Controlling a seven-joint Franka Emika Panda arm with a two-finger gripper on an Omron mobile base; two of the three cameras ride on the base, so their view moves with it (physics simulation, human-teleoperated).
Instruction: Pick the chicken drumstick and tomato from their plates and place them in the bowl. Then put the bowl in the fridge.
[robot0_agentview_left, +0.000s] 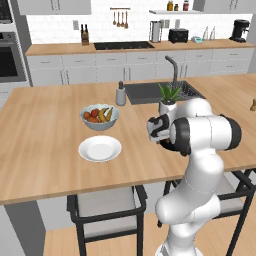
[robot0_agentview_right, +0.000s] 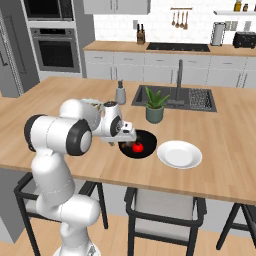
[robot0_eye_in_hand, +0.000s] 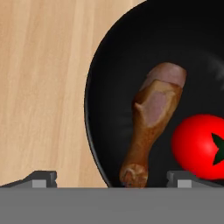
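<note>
The glossy black bowl (robot0_eye_in_hand: 109, 87) lies on the wooden island, and in the right base view the bowl (robot0_agentview_right: 148, 142) sits just beyond my hand. Inside it are the reddish-brown chicken drumstick (robot0_eye_in_hand: 153, 118) and the red tomato (robot0_eye_in_hand: 197, 146), side by side; the tomato (robot0_agentview_right: 137, 147) also shows there. My gripper (robot0_eye_in_hand: 113, 179) hangs open just above the bowl's near rim, holding nothing, and the gripper (robot0_agentview_right: 127, 139) points down at it. One white plate (robot0_agentview_right: 179, 154) sits empty right of the bowl; the other plate (robot0_agentview_left: 100, 148) is empty too. The grey fridge (robot0_agentview_right: 10, 65) stands far left.
A grey-blue fruit bowl (robot0_agentview_left: 99, 116) sits behind the left plate. A potted plant (robot0_agentview_right: 155, 107), a soap dispenser (robot0_agentview_left: 120, 94) and the sink (robot0_agentview_right: 175, 97) lie beyond the black bowl. Black-framed stools (robot0_agentview_right: 160, 210) stand under the island's near edge.
</note>
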